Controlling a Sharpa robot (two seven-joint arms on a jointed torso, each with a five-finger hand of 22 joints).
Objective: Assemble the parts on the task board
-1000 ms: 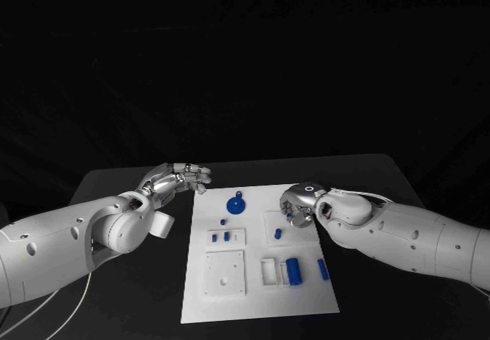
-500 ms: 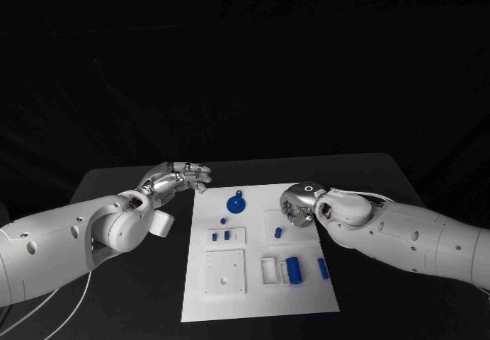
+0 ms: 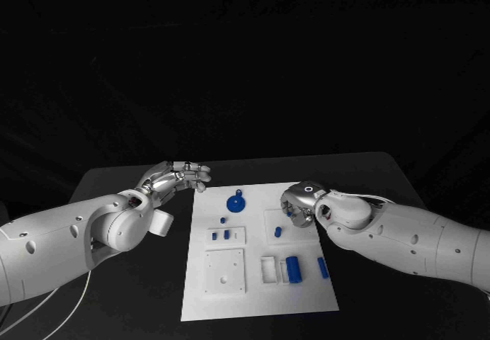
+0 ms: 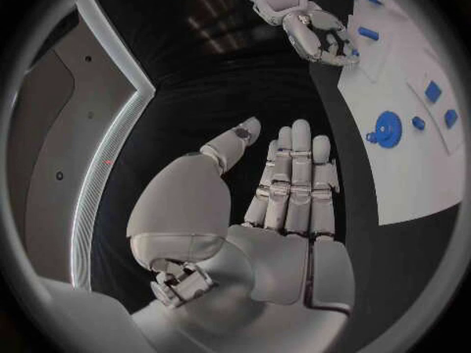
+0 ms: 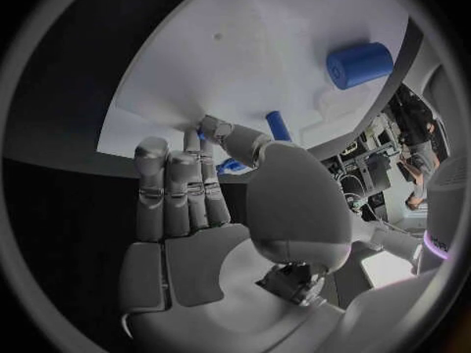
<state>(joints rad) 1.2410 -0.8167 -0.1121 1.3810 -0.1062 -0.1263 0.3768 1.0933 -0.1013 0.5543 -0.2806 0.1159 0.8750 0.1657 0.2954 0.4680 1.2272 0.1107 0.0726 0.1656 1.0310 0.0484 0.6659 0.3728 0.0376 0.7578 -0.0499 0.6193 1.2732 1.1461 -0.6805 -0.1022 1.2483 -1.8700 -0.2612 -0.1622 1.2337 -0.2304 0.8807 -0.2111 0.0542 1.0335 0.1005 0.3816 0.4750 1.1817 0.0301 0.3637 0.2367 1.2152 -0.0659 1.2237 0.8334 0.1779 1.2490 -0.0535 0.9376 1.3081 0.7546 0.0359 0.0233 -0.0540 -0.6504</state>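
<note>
Board's (image 3: 260, 294) sitting mid-table with blue parts (image 3: 294, 270) scattered on it. Left hand (image 3: 175, 177) hovers just off its far left corner, fingers straight and together, empty. Right hand (image 3: 302, 205) is over the right edge — it has a small blue part between its thumb and fingers.

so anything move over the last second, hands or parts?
Barely anything. The right hand has drifted very slightly up the board's right edge; it has a small blue part between its thumb and fingers. The left hand stays beside the board's far left corner, fingers extended, holding nothing. The blue disc and the other parts sit where they were.
</note>
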